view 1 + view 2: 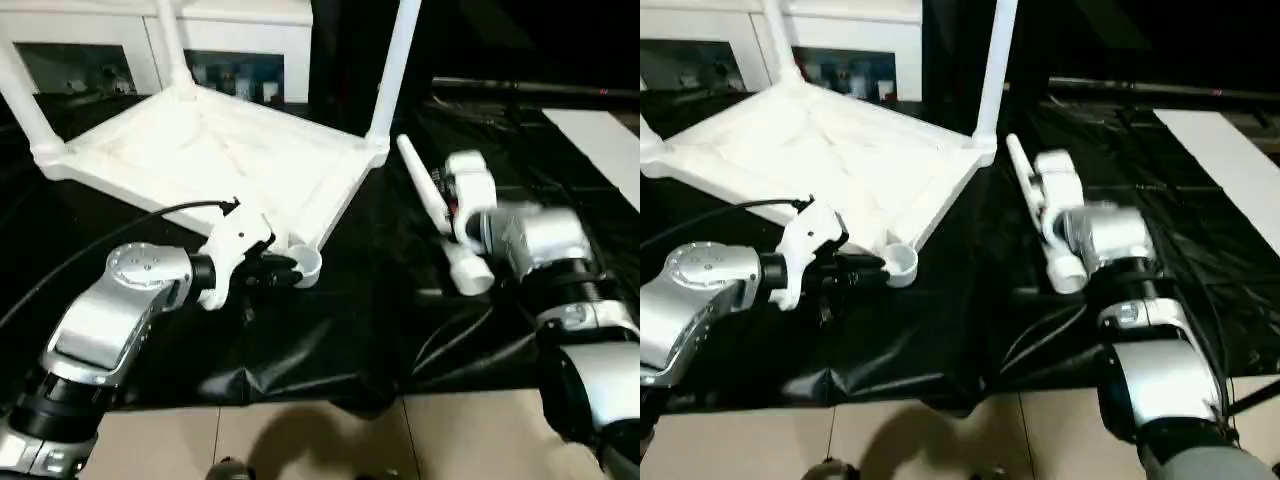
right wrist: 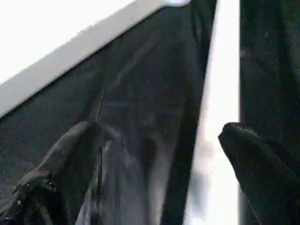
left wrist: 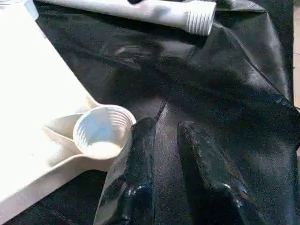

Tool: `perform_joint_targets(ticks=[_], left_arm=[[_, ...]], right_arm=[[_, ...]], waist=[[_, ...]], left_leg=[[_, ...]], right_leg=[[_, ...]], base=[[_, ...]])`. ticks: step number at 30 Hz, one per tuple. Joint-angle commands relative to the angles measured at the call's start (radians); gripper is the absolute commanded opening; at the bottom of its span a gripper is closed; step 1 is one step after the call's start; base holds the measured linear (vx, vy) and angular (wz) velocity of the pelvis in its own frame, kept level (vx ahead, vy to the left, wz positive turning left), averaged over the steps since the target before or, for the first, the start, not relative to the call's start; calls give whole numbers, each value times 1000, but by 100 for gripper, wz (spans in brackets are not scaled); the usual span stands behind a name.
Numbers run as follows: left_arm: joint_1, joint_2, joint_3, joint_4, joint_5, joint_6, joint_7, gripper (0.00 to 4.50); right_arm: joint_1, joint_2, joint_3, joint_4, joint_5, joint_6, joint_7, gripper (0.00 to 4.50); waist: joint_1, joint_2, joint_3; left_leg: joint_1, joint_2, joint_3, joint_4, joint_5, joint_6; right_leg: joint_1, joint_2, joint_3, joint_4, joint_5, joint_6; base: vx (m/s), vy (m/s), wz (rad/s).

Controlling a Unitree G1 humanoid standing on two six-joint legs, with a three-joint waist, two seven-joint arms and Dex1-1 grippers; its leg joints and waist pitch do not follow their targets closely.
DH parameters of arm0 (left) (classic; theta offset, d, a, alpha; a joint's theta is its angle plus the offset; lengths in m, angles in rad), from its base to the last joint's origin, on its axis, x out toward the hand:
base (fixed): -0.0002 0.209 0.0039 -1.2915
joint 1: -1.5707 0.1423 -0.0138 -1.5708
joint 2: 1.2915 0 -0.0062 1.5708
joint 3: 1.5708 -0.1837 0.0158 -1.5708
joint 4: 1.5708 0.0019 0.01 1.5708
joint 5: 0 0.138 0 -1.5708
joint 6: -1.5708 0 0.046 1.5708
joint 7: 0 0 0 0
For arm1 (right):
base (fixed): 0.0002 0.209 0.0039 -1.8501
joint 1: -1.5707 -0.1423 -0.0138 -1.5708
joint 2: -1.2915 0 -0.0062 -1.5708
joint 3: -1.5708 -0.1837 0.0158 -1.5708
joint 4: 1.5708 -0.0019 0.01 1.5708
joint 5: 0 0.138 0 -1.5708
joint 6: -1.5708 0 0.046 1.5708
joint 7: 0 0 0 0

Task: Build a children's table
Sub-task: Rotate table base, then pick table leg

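Tabletops: one point(image 1: 215, 160)
Legs fitted upright: three point(image 1: 393, 65)
Loose legs: one point(image 1: 440, 215) (lying on black sheet)
Empty corner sockets: one point(image 1: 303, 266)

floor: beige tiles point(image 1: 300, 440) | cover: black sheeting point(image 1: 400, 330) | back: white glass-door cabinet point(image 1: 240, 50)

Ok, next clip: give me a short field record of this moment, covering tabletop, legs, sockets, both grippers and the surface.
tabletop: white tabletop upside down on black sheet, ribbed underside up
legs fitted: three standing upright in corner sockets
open socket: near corner socket has no leg in it
loose leg: loose leg lies on the sheet beside the tabletop, threaded end toward the robot
left gripper: left gripper beside the open socket, fingers narrowly apart, nothing between them
right gripper: right gripper wide open above the loose leg, not holding it
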Motion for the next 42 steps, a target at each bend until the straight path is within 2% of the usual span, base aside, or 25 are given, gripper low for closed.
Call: perform_joint_targets(ticks=[1,6,7,8,12,13,17,18,22,24,27,28,29,33,35,36,38,39,41,42], left_arm=[[-12,11,-8,-3,-1,-3,3,102],[-13,9,-12,-8,-5,4,5,102],[-13,8,-12,-10,-6,7,5,102],[-10,8,-13,-15,-9,11,5,102],[-4,11,-10,-32,-21,30,5,102],[-5,10,-8,-36,-31,41,6,102],[1,18,0,-53,-51,69,-3,102],[3,17,8,-58,-61,80,-2,129],[5,16,17,-65,-83,96,-13,145],[1,16,17,-66,-87,101,-16,175],[-1,14,11,-59,-80,92,-9,183],[0,14,8,-57,-74,88,0,191],[0,11,8,-54,-67,84,12,220],[-5,-3,20,-42,-49,67,58,226],[-10,-8,21,-36,-39,62,84,264],[-17,-18,20,-15,-11,27,127,264],[-18,-37,35,-5,-12,11,149,262],[-23,-69,66,1,-30,6,176,272],[-25,-82,78,5,-39,10,186,307],[-45,-98,84,25,-16,5,236,303]], right_arm=[[-15,-25,-35,-1,10,8,-38,438],[-5,-48,-38,106,-16,-12,-71,438],[3,-48,-40,107,-12,-6,-65,438],[10,-45,-43,132,-5,-6,-54,438],[28,-31,-55,191,23,-23,-6,438],[31,-25,-68,205,43,-19,20,438],[30,-21,-79,245,51,-35,19,438],[25,-21,-84,271,54,-37,16,411],[13,-19,-103,312,59,-37,-2,400],[10,-22,-101,328,54,-34,-7,367],[15,-28,-88,358,39,-40,0,360],[17,-30,-87,365,39,-43,0,350],[20,-31,-86,369,39,-46,0,319],[20,-32,-84,382,38,-55,-1,312],[15,-33,-87,395,37,-64,-4,278],[11,-33,-95,408,41,-76,-11,278],[11,-32,-101,410,45,-82,-19,274],[13,-30,-111,406,52,-87,-30,270],[13,-28,-115,404,54,-90,-35,269],[21,-20,-143,393,71,-108,-75,269]], waist=[[-3,17,-83],[-3,15,-82],[-4,14,-83],[-3,6,-83],[-3,6,-85],[-3,-1,-86],[1,2,-83],[1,1,-83],[-1,3,-81],[0,1,-82],[-1,-1,-83],[-1,-4,-83],[0,-3,-83],[-1,-2,-83],[0,-2,-83],[-1,-1,-83],[-1,-2,-83],[-1,-2,-83],[1,0,-85],[2,0,-85]], left_leg=[[22,-15,14,-56,-265,-63],[22,-17,15,-54,-280,-68],[19,-18,15,-54,-278,-67],[19,-17,15,-54,-274,-61],[16,-16,15,-52,-244,-49],[15,-16,17,-52,-239,-45],[17,-14,17,-53,-242,-42],[18,-14,17,-53,-247,-44],[19,-14,16,-53,-269,-50],[18,-15,16,-53,-265,-52],[16,-15,16,-53,-259,-52],[15,-15,17,-52,-256,-50],[16,-15,16,-52,-255,-50],[16,-15,17,-51,-259,-49],[16,-15,16,-51,-261,-50],[16,-15,16,-51,-267,-50],[17,-16,16,-51,-278,-50],[16,-15,15,-51,-277,-51],[16,-14,14,-51,-268,-52],[16,-16,15,-50,-270,-50]], right_leg=[[51,-29,32,-70,-190,-177],[51,-28,32,-72,-206,-177],[53,-29,31,-71,-207,-174],[53,-30,31,-72,-213,-171],[56,-32,31,-67,-182,-183],[57,-32,31,-68,-176,-184],[53,-34,30,-68,-199,-192],[53,-34,31,-69,-208,-192],[50,-33,29,-72,-243,-181],[52,-34,29,-72,-250,-175],[53,-34,29,-71,-247,-170],[53,-34,29,-72,-249,-167],[52,-34,29,-71,-249,-166],[51,-33,29,-73,-249,-164],[52,-34,29,-73,-255,-163],[51,-32,28,-74,-254,-161],[51,-33,28,-77,-273,-156],[51,-34,28,-76,-274,-155],[51,-34,27,-73,-255,-162],[51,-33,27,-73,-253,-164]], base=[[0,0,0],[0,0,0],[0,0,0],[0,0,0],[0,0,0],[0,0,0],[0,0,0],[0,0,0],[0,0,0],[0,0,0],[0,0,0],[0,0,0],[0,0,0],[0,0,0],[0,0,0],[0,0,0],[0,0,0],[0,0,0],[0,0,0],[0,0,0]])
